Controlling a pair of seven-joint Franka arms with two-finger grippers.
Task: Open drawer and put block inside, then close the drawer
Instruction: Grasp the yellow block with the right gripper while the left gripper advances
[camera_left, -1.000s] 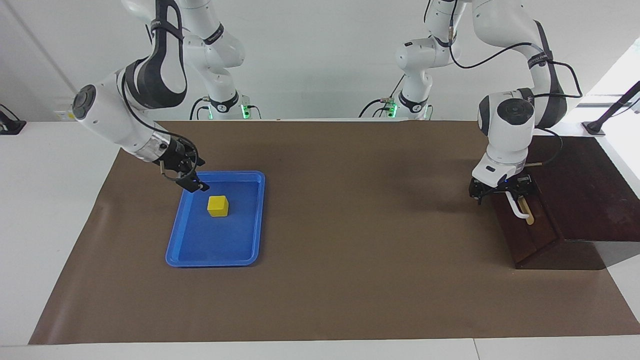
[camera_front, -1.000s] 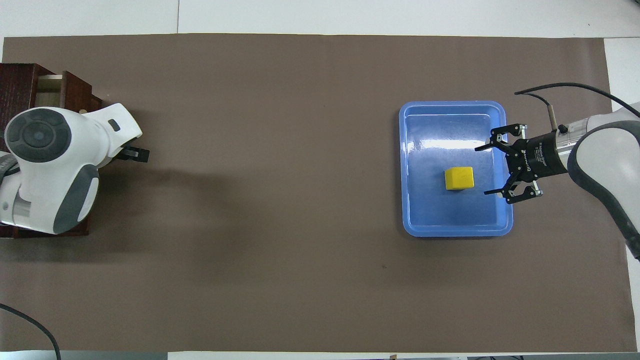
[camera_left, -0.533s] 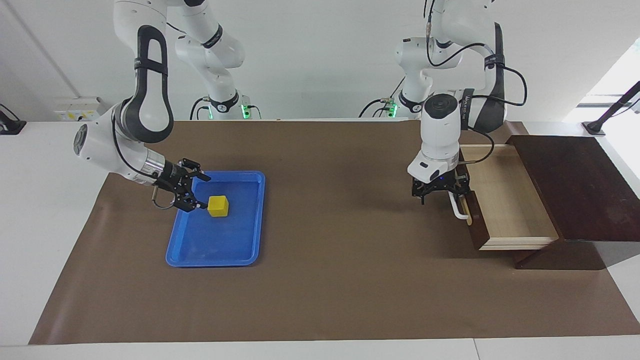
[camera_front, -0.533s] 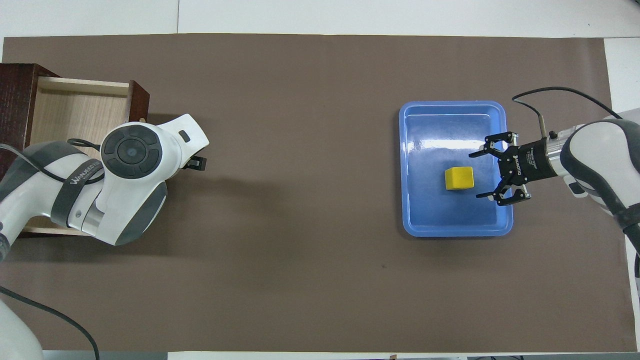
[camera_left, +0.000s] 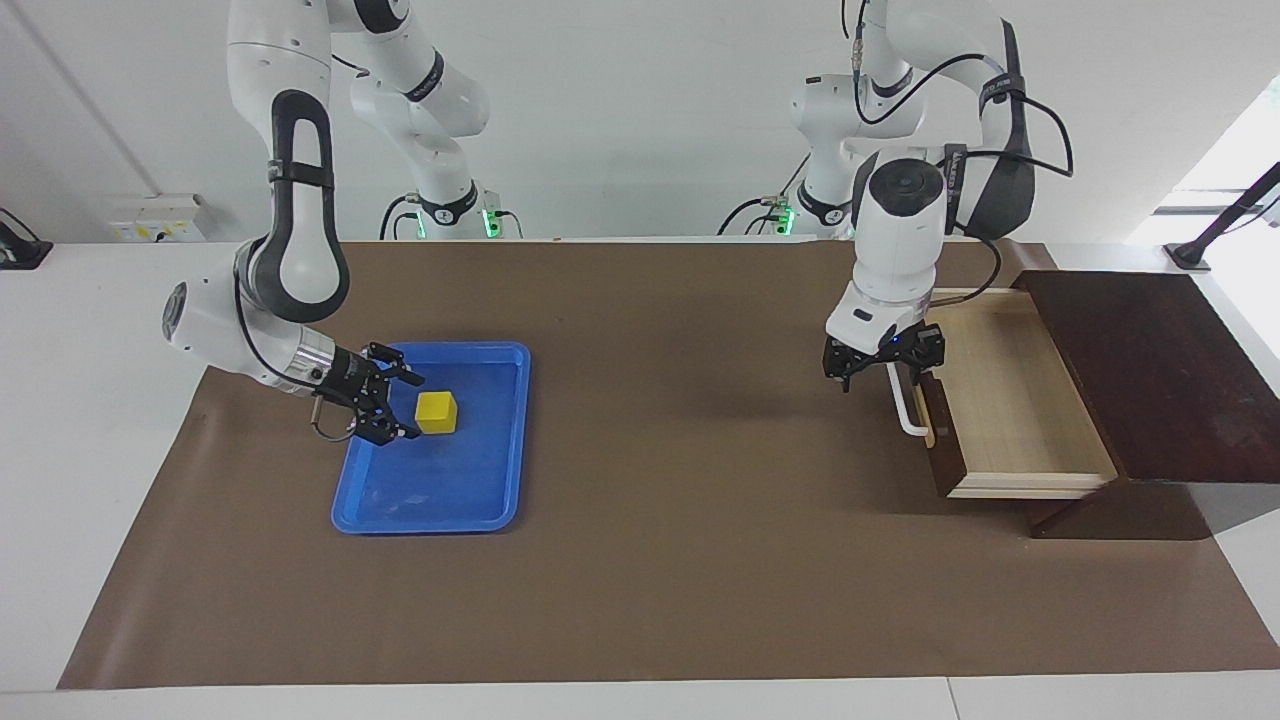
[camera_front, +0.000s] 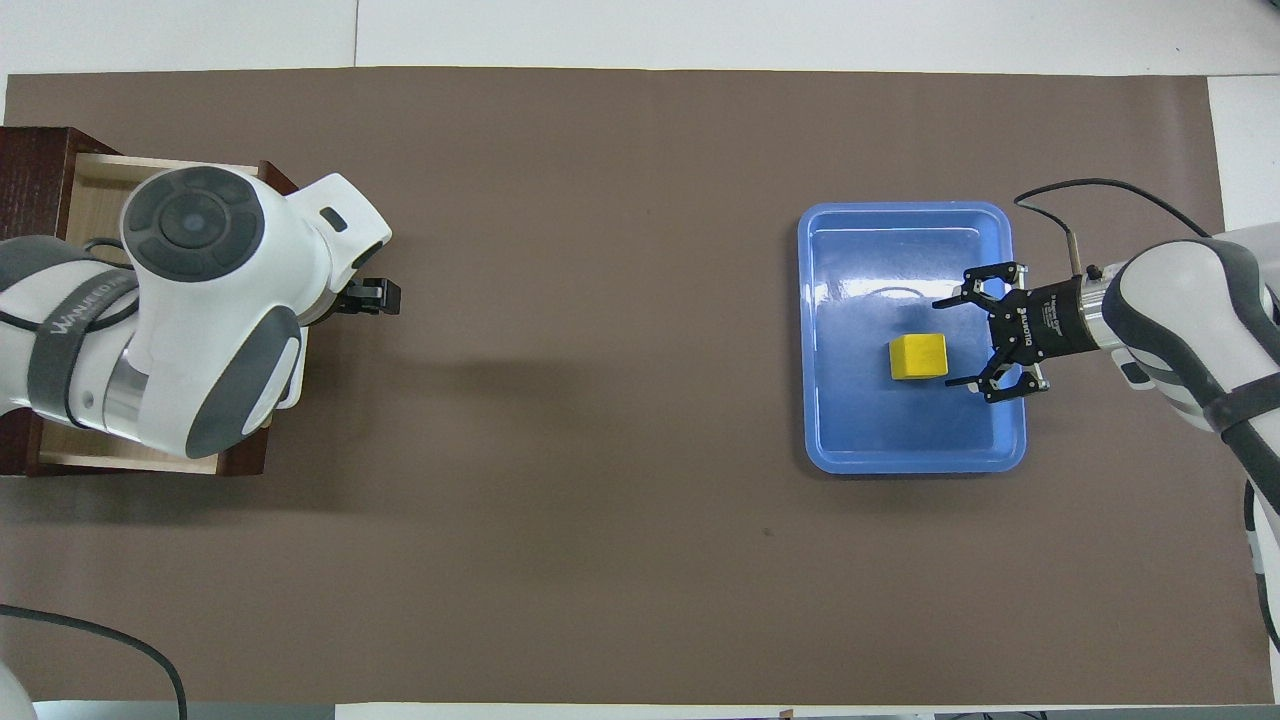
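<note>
Stage reached: the drawer (camera_left: 1015, 400) stands pulled well out of its dark wooden box (camera_left: 1150, 370) at my left arm's end of the table, its pale interior bare, so I judge the opening step done. My left gripper (camera_left: 882, 368) hangs just over the white bar handle (camera_left: 908, 410), jaws apart and, as far as I can see, clamped on nothing; whether a fingertip touches the bar I cannot tell. The block (camera_left: 436, 412) sits in the blue tray (camera_left: 500, 500) at my right arm's end, well apart from the drawer. My right gripper (camera_left: 395, 405) lies low over the tray just beside the block, jaws spread and aimed at it, not yet around it. Left to do, by my reckoning: grasp the block, carry it across, drop it in the drawer, and push the drawer shut.
</note>
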